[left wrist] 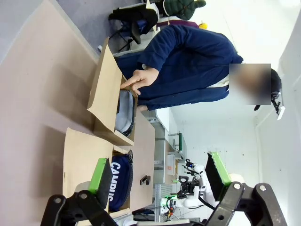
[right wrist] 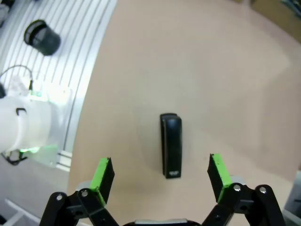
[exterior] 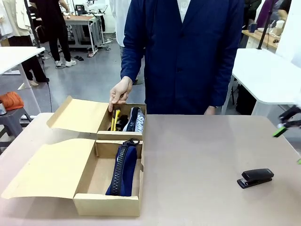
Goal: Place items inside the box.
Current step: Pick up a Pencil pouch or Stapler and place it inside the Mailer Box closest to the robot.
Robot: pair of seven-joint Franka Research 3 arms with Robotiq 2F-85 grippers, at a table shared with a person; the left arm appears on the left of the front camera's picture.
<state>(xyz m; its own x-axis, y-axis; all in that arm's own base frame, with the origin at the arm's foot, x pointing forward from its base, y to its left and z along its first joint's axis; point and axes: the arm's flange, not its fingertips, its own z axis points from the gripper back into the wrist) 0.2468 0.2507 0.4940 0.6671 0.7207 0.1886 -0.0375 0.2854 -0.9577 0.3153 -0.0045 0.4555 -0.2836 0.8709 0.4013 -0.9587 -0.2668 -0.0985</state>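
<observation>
The cardboard box (exterior: 107,204) sits on the table (exterior: 197,155) as two open-topped compartments, one behind the other, each with a flap folded out to the robot's left; whether they are one box or two pushed together cannot be told. In the compartment of the box nearer the robot a long navy pencil case (exterior: 123,168) lies lengthwise, zip upward, with white lettering on its side. In the box's far compartment stand a yellow utility knife (exterior: 115,118), something black just beside it, and a grey pouch (left wrist: 125,112) against the right wall. The person's hand (exterior: 120,93) reaches down to the far rim of the box with its fingers loosely extended and nothing clasped; whether they touch the knife cannot be told. A black stapler (exterior: 255,178) lies flat on the table well to the right of the box. The right gripper (right wrist: 161,165) hovers over this stapler with its jaws spread wide, gripping nothing. The left gripper (left wrist: 159,173) is also wide open and empty, raised on the flap side of the box.
</observation>
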